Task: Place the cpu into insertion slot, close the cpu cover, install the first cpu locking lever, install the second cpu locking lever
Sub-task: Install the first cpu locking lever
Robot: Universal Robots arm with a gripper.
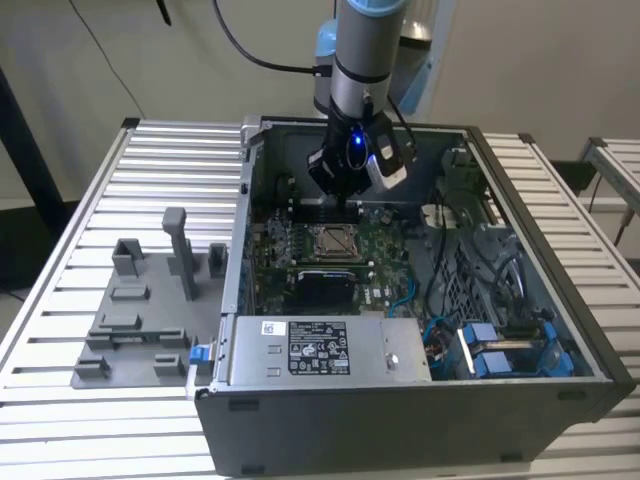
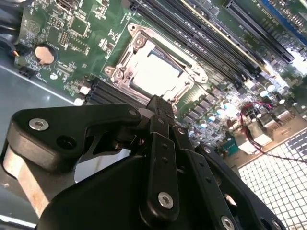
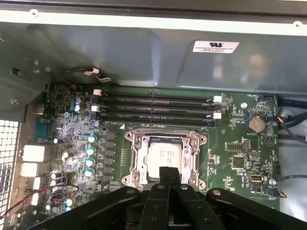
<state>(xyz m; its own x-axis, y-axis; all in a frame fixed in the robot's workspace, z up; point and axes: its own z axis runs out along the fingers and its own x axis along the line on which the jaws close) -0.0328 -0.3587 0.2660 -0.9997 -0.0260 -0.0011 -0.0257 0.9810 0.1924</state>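
The gripper, fingers seemingly pressed together, is hovering over the cpu cover's edge; descending skewed risks scraping the board.

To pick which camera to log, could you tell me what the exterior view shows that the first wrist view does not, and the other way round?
Exterior view adds: the arm, the slatted table, a grey fixture plate on it at the exterior view's left, and the white-labelled grey box. First wrist view adds: a coin cell on the green board and a white sticker on the case wall. Both: the cpu in the insertion slot, the cpu cover framing it, and the gripper, shut, close by.
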